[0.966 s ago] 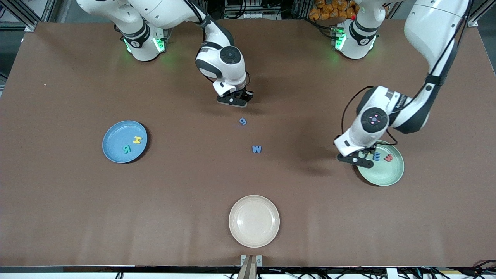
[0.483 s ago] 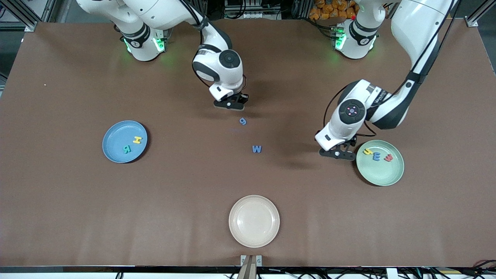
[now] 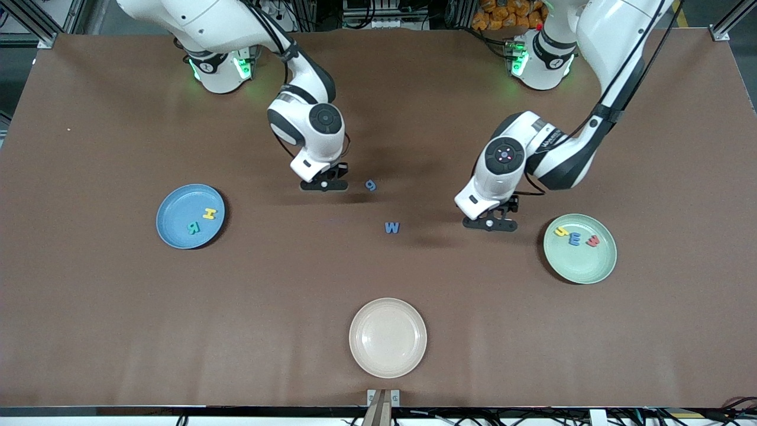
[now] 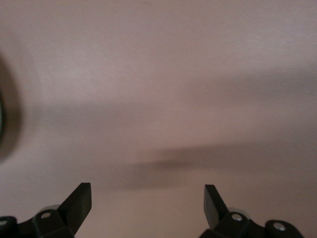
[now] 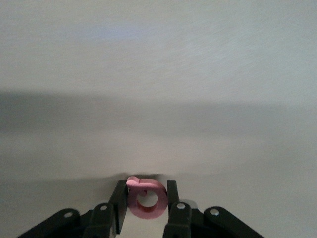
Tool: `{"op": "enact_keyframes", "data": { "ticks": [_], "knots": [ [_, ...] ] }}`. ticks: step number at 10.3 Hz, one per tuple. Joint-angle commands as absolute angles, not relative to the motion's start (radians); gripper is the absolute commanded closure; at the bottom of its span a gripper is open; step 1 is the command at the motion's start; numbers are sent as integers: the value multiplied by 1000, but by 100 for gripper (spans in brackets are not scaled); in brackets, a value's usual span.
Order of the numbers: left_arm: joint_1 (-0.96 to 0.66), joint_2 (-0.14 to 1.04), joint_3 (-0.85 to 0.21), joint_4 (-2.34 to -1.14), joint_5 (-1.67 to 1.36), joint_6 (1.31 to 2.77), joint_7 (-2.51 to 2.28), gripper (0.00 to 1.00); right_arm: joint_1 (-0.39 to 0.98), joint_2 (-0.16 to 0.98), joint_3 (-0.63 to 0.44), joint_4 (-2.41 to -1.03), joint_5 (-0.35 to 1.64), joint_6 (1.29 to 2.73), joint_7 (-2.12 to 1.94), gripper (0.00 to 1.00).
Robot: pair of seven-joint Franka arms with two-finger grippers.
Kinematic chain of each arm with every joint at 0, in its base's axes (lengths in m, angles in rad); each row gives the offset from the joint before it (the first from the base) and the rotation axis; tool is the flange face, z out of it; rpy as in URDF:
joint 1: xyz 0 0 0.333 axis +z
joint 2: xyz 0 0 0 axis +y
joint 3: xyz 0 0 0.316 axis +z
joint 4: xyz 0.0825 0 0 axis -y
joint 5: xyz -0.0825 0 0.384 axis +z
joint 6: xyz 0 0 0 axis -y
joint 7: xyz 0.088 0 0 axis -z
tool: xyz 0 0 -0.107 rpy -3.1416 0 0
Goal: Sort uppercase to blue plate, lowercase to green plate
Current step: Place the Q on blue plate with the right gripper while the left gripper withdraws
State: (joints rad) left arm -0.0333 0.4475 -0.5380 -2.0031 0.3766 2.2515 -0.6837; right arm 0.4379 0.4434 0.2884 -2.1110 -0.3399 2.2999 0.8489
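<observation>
Brown desk point(image 3: 118, 307) carries everything. Red Q point(image 5: 146, 200) stands pinched in the right gripper point(image 5: 145, 201) jaws, tail up, over bare desk beside blue g point(image 3: 371, 185); only the right wrist view shows it. Blue W point(image 3: 392, 227) lies flat, nearer the camera. Left gripper point(image 4: 147, 206), jaws spread, hovers between W and green plate point(image 3: 582, 266). Blue plate point(image 3: 177, 236) holds H and R.

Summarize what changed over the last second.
Left gripper, open and empty, left the green plate toward the blue W. Right gripper, shut on the red Q, moved toward the blue plate. Letters, blue g and plates unchanged.
</observation>
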Motion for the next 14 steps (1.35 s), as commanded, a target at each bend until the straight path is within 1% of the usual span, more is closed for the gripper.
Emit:
{"op": "enact_keyframes", "data": {
  "ticks": [1, 2, 4, 6, 7, 8, 9, 10, 11, 12, 13, 14],
  "knots": [
    [-130, 471, -545, -1933, 286, 2237, -791, 0, 422, 362, 230, -2129, -345, 2208, 651, 76],
    [-165, 488, -543, -1898, 253, 2237, -840, 0, 423, 341, 178, -2131, -297, 2182, 538, 76],
    [-230, 511, -538, -1847, 210, 2237, -922, 0, 425, 318, 64, -2135, -275, 2140, 308, 76],
    [-312, 590, -535, -1752, 173, 2237, -1084, 0, 425, 302, -67, -2149, -275, 2135, 102, 76],
    [-352, 626, -522, -1709, 176, 2235, -1139, 0, 425, 302, -139, -2151, -275, 2135, -8, 75],
    [-436, 650, -461, -1668, 169, 2232, -1175, 0, 425, 307, -211, -2152, -275, 2135, -99, 75],
    [-531, 678, -386, -1620, 146, 2214, -1208, 0, 425, 311, -256, -2155, -275, 2132, -156, 76],
    [-585, 714, -347, -1562, 117, 2156, -1210, 0, 423, 314, -277, -2161, -275, 2128, -167, 76],
    [-601, 748, -345, -1513, 115, 2122, -1210, 0, 423, 314, -288, -2189, -275, 2141, -169, 72],
    [-617, 771, -344, -1500, 117, 2120, -1210, 0, 423, 316, -288, -2212, -275, 2152, -167, 69],
    [-638, 790, -327, -1497, 120, 2120, -1204, 0, 425, 318, -288, -2221, -273, 2155, -166, 47],
    [-655, 795, -309, -1496, 118, 2120, -1198, 0, 425, 318, -288, -2218, -261, 2155, -163, 15]
  ]
}}
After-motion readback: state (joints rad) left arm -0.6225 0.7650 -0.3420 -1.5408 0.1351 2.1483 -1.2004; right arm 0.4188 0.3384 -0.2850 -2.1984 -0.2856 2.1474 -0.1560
